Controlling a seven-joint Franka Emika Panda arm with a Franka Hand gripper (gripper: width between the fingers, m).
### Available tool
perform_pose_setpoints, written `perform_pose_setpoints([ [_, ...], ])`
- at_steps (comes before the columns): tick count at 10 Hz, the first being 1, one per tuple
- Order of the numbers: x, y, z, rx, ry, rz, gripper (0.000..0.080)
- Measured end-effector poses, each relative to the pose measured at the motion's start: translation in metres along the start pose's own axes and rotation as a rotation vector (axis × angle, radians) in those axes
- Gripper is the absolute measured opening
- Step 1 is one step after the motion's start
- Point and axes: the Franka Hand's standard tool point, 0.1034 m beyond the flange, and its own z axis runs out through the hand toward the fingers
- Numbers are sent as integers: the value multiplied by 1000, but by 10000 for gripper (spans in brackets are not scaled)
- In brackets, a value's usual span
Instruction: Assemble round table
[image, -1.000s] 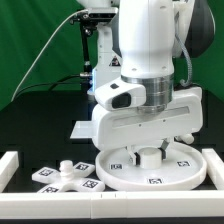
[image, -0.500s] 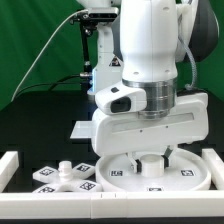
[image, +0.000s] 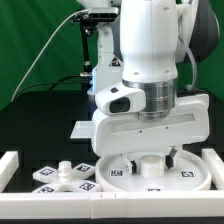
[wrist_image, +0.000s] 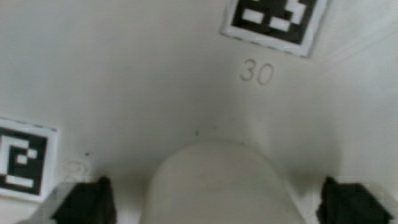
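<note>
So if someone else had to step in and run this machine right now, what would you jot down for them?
The gripper is open, fingers either side of the disc's raised hub, not touching it in the wrist view.
Whether the leg is fastened to the round disc cannot be told.
The cross-shaped base lies on the table, to the exterior view's left of the disc.
Done: disc is at the front rail. Left: screw the leg into the disc, then fit the base onto it.

Border rail (image: 8, 168) edging black table (image: 40, 135), green backdrop (image: 30, 30)
</note>
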Motion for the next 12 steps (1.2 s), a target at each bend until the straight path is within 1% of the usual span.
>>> perform_pose_setpoints([
  [1, 0, 0, 0, 0, 0, 0, 615],
  [2, 0, 0, 0, 0, 0, 0, 644],
  [3, 0, 0, 0, 0, 1, 0, 644],
  [4, -2, -6, -10, 10, -31, 49, 648],
  [5, 2, -14, -32, 18, -50, 87, 649],
  [6, 7, -21, -44, 18, -44, 150, 649],
  [7, 9, -28, -45, 16, -40, 190, 649],
  [8, 7, -27, -42, 17, -44, 166, 649],
  [10, 7, -28, -42, 17, -44, 164, 649],
  [11, 7, -35, -48, 14, -38, 132, 649],
  [12, 3, -44, -55, 11, -36, 101, 649],
])
